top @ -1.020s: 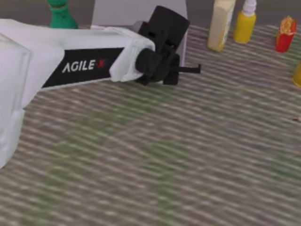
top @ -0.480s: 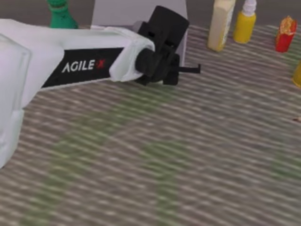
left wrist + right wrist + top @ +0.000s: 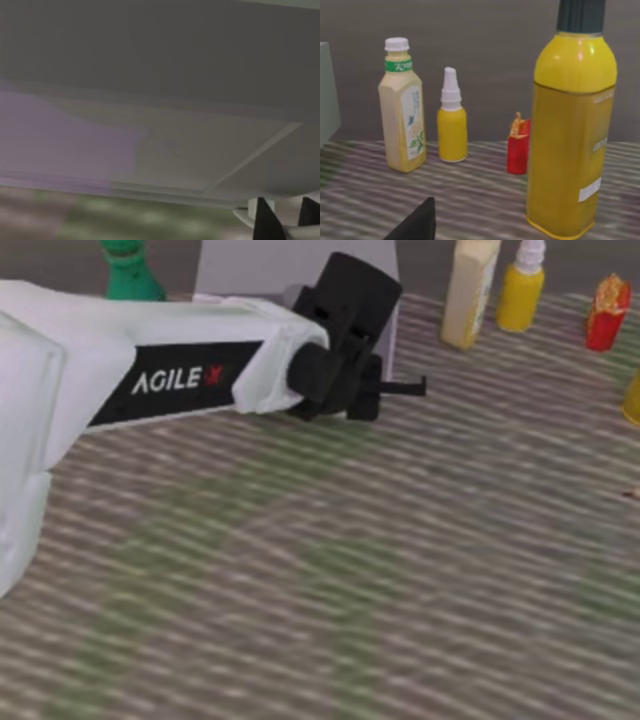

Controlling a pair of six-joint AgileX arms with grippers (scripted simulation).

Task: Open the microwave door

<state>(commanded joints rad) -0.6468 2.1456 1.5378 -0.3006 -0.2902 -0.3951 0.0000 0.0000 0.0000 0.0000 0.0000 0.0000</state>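
Light-grey microwave (image 3: 300, 265) sits at the table's far edge, left of centre, mostly hidden under your left arm. The microwave door (image 3: 165, 150) fills the left wrist view up close. Left gripper (image 3: 350, 360) is right at its front; can't tell if the claw's spread or pinching. I'd swing outward around the left hinge, slowly. Right arm's parked by the yellow bottle (image 3: 570, 125).

Light-grey microwave (image 3: 300, 265), white arm (image 3: 130, 360) with black band, green bottle (image 3: 130, 275), yellow bottle (image 3: 520, 295), grey-green striped tablecloth (image 3: 400, 570)
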